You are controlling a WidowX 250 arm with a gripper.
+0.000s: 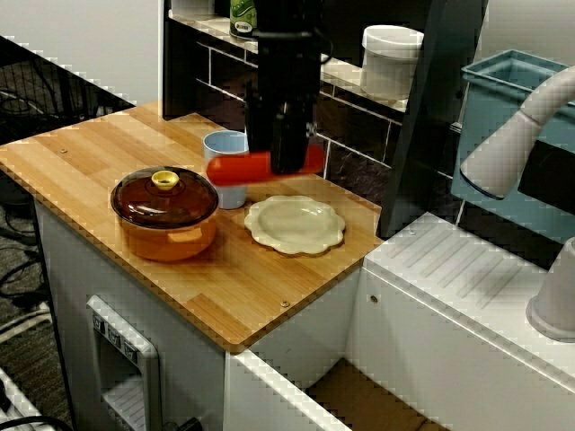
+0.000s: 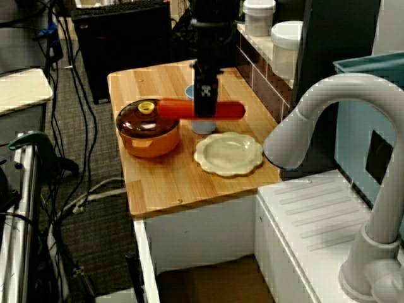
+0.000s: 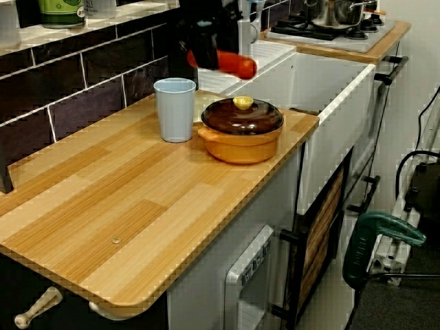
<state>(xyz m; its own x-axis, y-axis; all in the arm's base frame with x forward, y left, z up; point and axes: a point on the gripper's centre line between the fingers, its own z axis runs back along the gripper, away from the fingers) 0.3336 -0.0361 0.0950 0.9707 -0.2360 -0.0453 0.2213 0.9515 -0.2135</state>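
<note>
Claw is pinching the red rod at its middle. The rod sits level, in the air, clear of the table. Looks like mid-carry. Blue cup is below the claw, just behind. Cream plate is below, toward the front. Lidded orange pot is below, off one rod end. Any descent needs the rod level and clear of the cup rim and pot lid.
</note>
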